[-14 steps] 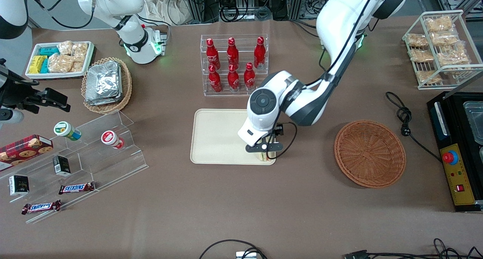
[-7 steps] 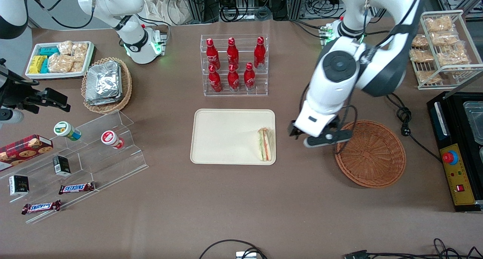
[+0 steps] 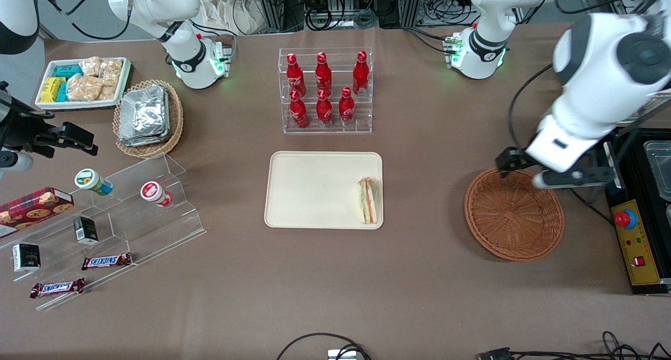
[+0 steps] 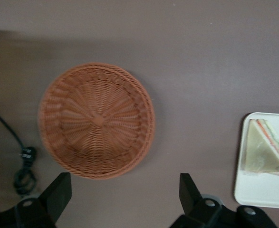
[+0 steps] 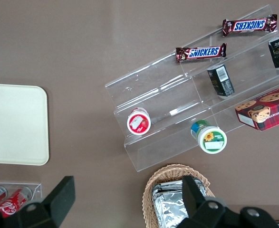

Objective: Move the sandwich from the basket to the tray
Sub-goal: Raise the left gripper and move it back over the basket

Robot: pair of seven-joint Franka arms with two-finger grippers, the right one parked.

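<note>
While the sandwich (image 3: 368, 200) lay on the tray (image 3: 309, 192), at the edge toward the working arm's end, the reddish wicker basket (image 3: 513, 213) sat empty well apart on the brown table (image 3: 335, 286). Above the basket's edge farther from the front camera, the left gripper (image 3: 545, 174) hung with jaws spread wide, holding nothing.

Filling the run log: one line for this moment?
sandwich: on tray | basket: empty | gripper: open, above basket's rim
</note>
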